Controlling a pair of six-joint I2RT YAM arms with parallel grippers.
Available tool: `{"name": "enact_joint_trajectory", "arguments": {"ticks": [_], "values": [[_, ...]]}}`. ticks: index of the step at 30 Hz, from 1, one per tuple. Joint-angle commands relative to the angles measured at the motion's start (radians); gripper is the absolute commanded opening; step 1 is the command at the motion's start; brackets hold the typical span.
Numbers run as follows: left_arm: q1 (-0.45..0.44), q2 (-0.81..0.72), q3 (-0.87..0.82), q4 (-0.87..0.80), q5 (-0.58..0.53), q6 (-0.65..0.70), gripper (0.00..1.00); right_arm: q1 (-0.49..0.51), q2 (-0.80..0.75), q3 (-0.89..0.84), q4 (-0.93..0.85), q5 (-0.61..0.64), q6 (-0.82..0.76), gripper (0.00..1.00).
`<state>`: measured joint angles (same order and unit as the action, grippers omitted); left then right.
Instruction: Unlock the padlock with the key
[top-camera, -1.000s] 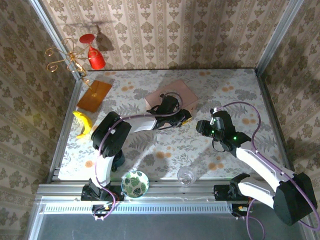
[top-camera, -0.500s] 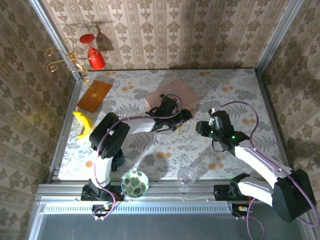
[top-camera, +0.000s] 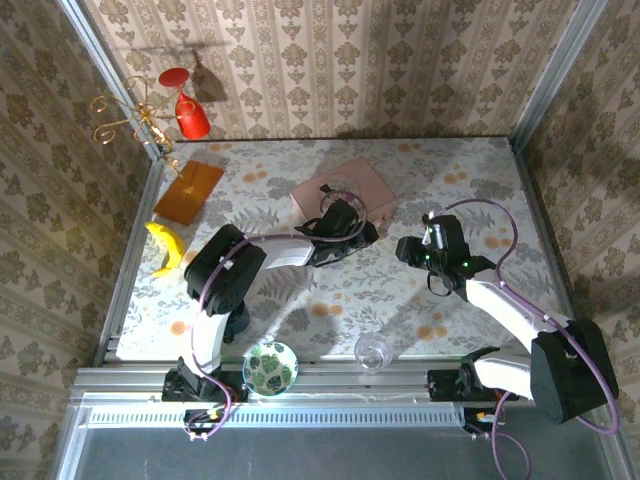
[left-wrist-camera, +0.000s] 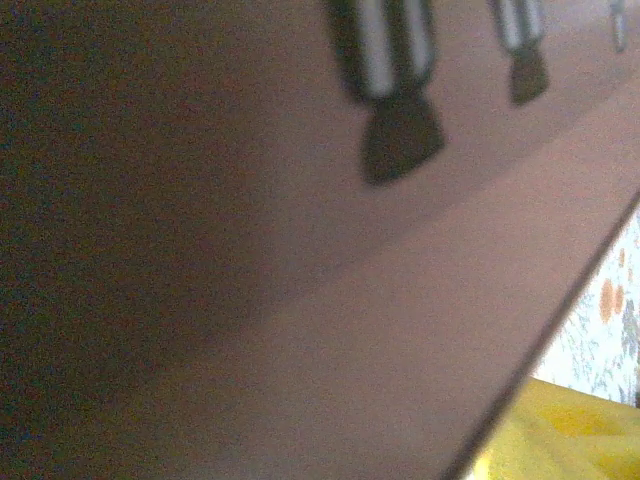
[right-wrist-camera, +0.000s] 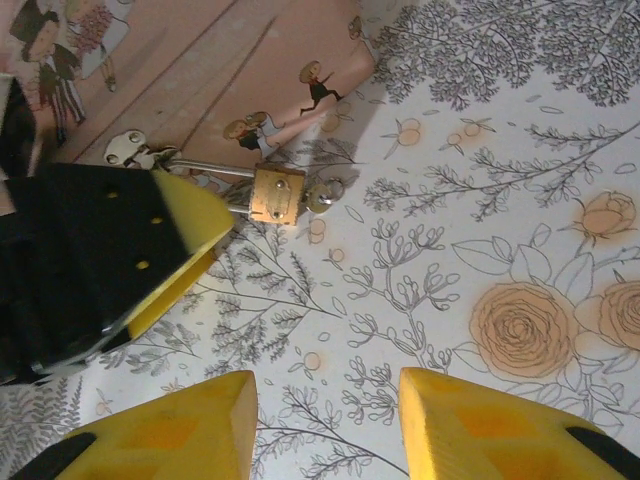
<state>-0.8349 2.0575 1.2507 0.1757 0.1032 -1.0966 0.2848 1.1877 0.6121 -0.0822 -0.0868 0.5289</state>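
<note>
Padlock (right-wrist-camera: 277, 195) comes first: we see a small brass-bodied lock with a silver shackle lying on the floral-printed tabletop (right-wrist-camera: 480, 200), just beside the near edge of the flat pink cardboard box with cartoon figures (right-wrist-camera: 200, 70). Its shackle runs to a small silver metal hasp (right-wrist-camera: 128, 147) fixed on that box. At the lock's other end sits a small silvery key (right-wrist-camera: 322, 195) with a ring-shaped head, touching the body; we cannot tell whether the blade is fully in the keyway.

We judge the task unfinished. The shackle looks seated in the body, so nothing reads as unlocked yet. What seems done is bringing key and lock together; what is left is gripping the key head, turning it, and freeing the shackle.

Our right end effector (right-wrist-camera: 325, 420) hovers above the tabletop on the near side of the lock, its yellow-padded fingers moderately apart with nothing between them. Our left end effector (top-camera: 362, 232) is at the box's near edge, and one black, yellow-tipped finger (right-wrist-camera: 170, 240) lies just beside the shackle. It is set fairly wide, but we cannot tell whether it pins anything. Its own wrist camera gives a blurred close view of the box's surface.

The next move, in our view, calls for a fine pinch on a very small key head.
</note>
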Motion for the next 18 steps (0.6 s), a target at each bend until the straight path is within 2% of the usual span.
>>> {"name": "enact_joint_trajectory", "arguments": {"ticks": [1,3,7,11,18], "values": [[-0.003,0.060,0.007,0.064,-0.066,0.034,0.62,-0.007,-0.004,0.028,0.028,-0.025,-0.002,0.42],[-0.008,0.072,-0.003,0.130,-0.090,0.044,0.56,-0.008,-0.012,0.023,0.029,-0.026,0.000,0.42],[-0.014,0.096,-0.014,0.223,-0.126,0.056,0.53,-0.010,-0.026,0.017,0.032,-0.030,0.003,0.43],[-0.016,0.127,-0.018,0.314,-0.126,0.053,0.41,-0.015,-0.043,0.008,0.032,-0.030,0.004,0.43],[-0.024,0.130,-0.017,0.334,-0.126,0.055,0.21,-0.019,-0.056,-0.006,0.043,-0.037,0.011,0.43]]}}
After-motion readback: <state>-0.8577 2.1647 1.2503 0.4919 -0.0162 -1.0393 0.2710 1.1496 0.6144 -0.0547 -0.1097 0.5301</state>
